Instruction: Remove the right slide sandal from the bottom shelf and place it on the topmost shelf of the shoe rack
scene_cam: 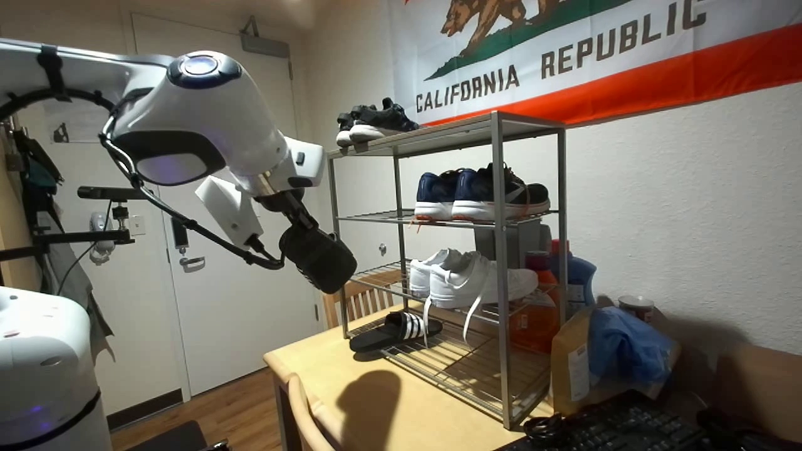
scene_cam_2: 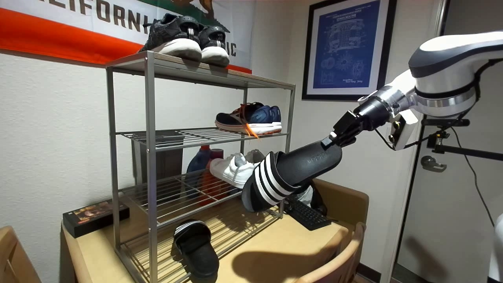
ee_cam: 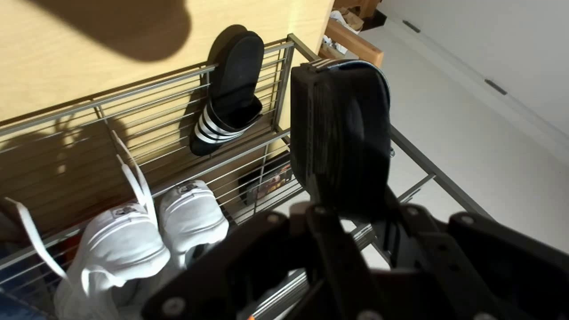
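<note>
My gripper [scene_cam_2: 334, 138] is shut on the heel end of the black right slide sandal [scene_cam_2: 291, 169]. The sandal hangs in the air in front of the shoe rack [scene_cam_2: 151, 165], tilted with its striped strap end lower. In an exterior view the gripper [scene_cam: 305, 220] and the sandal [scene_cam: 321, 260] are left of the rack, below the topmost shelf [scene_cam: 457, 133]. In the wrist view the sandal [ee_cam: 342, 129] covers the fingertips. The matching slide [scene_cam: 379, 337] lies on the bottom shelf [scene_cam: 463, 376], its heel over the front edge; it also shows in the wrist view [ee_cam: 238, 75].
Black sneakers [scene_cam_2: 177, 41] stand at one end of the topmost shelf. Blue sneakers [scene_cam: 476, 197] and white sneakers [scene_cam: 463, 282] stand on the tiers between. Bottles [scene_cam: 579, 282], a bag [scene_cam: 583, 357], a keyboard [scene_cam_2: 308, 214] and a chair [scene_cam_2: 349, 251] are near the rack.
</note>
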You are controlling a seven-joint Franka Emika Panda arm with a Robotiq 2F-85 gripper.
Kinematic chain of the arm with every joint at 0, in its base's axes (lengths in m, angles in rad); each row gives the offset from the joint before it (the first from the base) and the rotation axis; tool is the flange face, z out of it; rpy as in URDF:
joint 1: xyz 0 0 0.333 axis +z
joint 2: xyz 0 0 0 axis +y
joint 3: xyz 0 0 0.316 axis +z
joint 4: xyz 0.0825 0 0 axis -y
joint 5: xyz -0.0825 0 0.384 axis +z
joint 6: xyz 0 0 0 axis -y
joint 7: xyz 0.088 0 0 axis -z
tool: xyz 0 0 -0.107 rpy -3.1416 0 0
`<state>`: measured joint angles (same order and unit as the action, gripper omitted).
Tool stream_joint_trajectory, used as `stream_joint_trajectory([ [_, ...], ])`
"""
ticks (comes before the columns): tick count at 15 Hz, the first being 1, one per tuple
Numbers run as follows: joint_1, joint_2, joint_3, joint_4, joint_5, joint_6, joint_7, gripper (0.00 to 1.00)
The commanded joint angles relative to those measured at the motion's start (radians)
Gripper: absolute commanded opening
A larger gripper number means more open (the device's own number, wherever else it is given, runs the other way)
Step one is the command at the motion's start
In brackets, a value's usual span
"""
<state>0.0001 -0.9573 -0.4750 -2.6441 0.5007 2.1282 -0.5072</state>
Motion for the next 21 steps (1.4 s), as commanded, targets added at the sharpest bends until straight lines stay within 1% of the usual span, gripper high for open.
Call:
stream_joint_trajectory([
  [1,0.063,-0.034,-0.027,0.033,0.065,-0.035,-0.017,0.07],
  [3,0.094,-0.041,-0.038,0.043,0.108,-0.036,-0.022,0.07],
  [5,0.107,-0.058,-0.059,0.051,0.146,-0.059,-0.029,0.07],
  [9,0.130,-0.049,-0.069,0.076,0.242,-0.074,-0.062,0.07],
  [14,0.118,-0.039,-0.068,0.094,0.357,-0.109,-0.118,0.07],
  [21,0.083,-0.019,-0.065,0.108,0.488,-0.202,-0.204,0.07],
])
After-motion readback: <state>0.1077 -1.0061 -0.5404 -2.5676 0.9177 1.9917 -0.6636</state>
